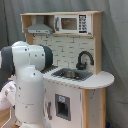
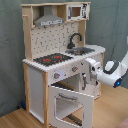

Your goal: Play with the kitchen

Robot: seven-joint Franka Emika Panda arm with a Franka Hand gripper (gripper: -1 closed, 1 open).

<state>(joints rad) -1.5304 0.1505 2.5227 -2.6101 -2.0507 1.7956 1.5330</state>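
Grey curtain backdrop in both exterior views. First exterior view: light-wood and white toy kitchen (image 1: 75, 75) right of centre, black faucet (image 1: 84, 59) at the sink; white arm (image 1: 27, 85) near left. Second exterior view: kitchen centred on wooden floor (image 2: 20, 119), oven door (image 2: 70, 102) open; hand (image 2: 86, 76) beside its front, finger spacing indiscernible.

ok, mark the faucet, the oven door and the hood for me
faucet (image 2: 75, 39), second exterior view, on the black arched spout.
oven door (image 2: 70, 105), second exterior view, on the open door's white frame.
hood (image 1: 40, 28), first exterior view, on its grey sloped front.
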